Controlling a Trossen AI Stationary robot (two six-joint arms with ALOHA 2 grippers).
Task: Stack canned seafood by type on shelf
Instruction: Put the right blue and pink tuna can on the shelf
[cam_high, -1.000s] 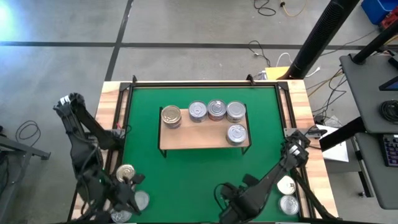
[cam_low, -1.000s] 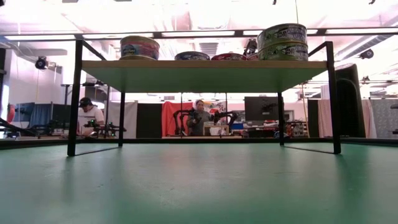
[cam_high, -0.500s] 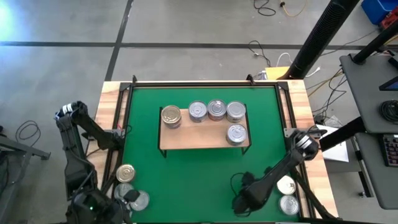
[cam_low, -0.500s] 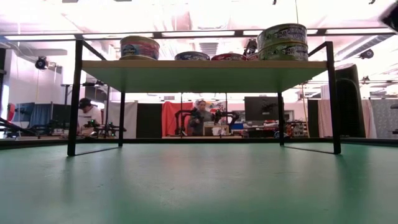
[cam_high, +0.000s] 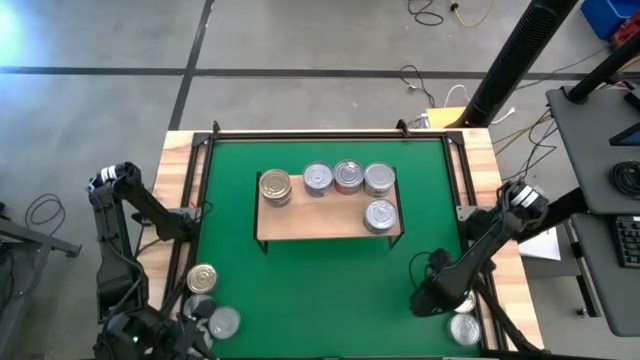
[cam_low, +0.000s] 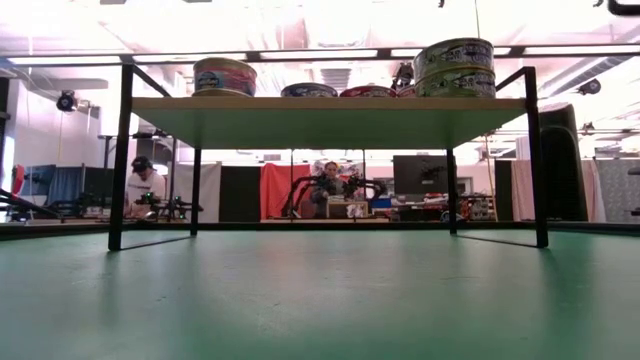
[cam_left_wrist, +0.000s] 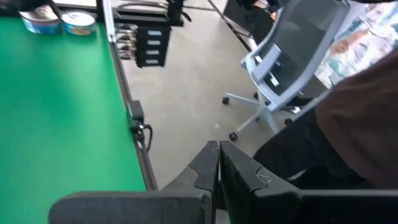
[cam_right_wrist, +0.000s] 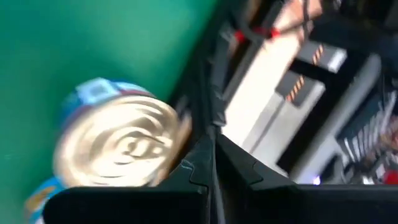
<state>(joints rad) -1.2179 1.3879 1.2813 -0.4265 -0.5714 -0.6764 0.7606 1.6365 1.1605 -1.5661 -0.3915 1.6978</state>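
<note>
Relative to the low light-wood shelf on thin black legs, the left gripper had pulled back off the desk's near-left corner, jaws clenched on nothing. On the shelf sat the small round metal tins — one gold-toned at its left end, four silver at its right. Right of the shelf, the right gripper had swung from the near-centre to the loose tins, jaws clenched, empty — likely the next pick. No label was legible.

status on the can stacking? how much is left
Done: five stacks or tins sit on the shelf. In hand: nothing; the right gripper is shut, empty, beside the tins at the mat's right corner. The left gripper is shut. Left: those, plus four tins at the left.
</note>
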